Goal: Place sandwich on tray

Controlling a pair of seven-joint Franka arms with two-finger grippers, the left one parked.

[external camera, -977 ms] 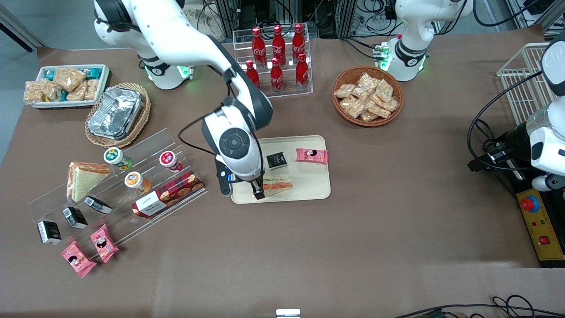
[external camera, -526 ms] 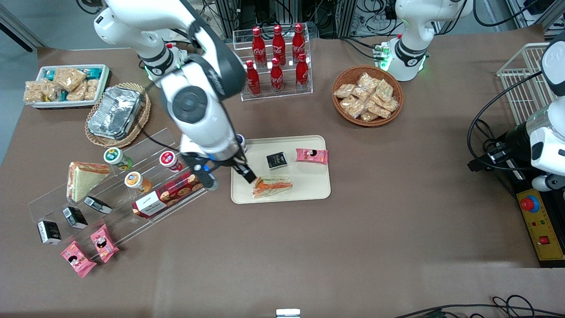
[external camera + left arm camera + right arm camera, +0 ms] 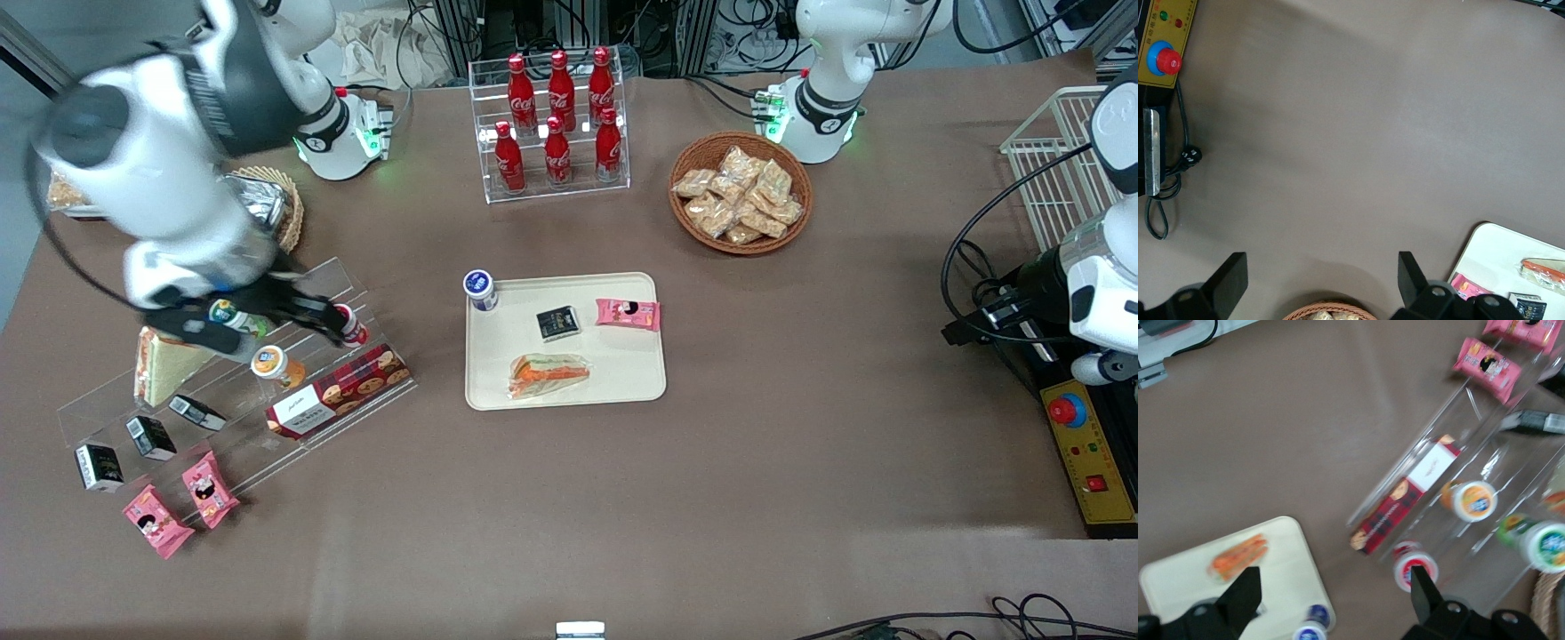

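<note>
The sandwich [image 3: 548, 374] lies flat on the tray [image 3: 622, 373]. The hand [image 3: 293, 313] is spread wide and holds nothing, up over the clear shelf [image 3: 293, 418].

The tray [image 3: 622, 378] lies at the centre of the front frame, with the sandwich [image 3: 548, 374] on its part nearer the camera, a small box [image 3: 557, 323] and a snack packet [image 3: 628, 313] on it farther from the camera, and a cup [image 3: 479, 290] at its corner. In the upper part of the frame a bottle rack [image 3: 551, 116] stands beside a basket [image 3: 741, 193]. Toward the working arm's end of the table, well apart from the tray, the gripper [image 3: 298, 313] hangs above a stepped stand [image 3: 222, 382], fingers spread.
</note>
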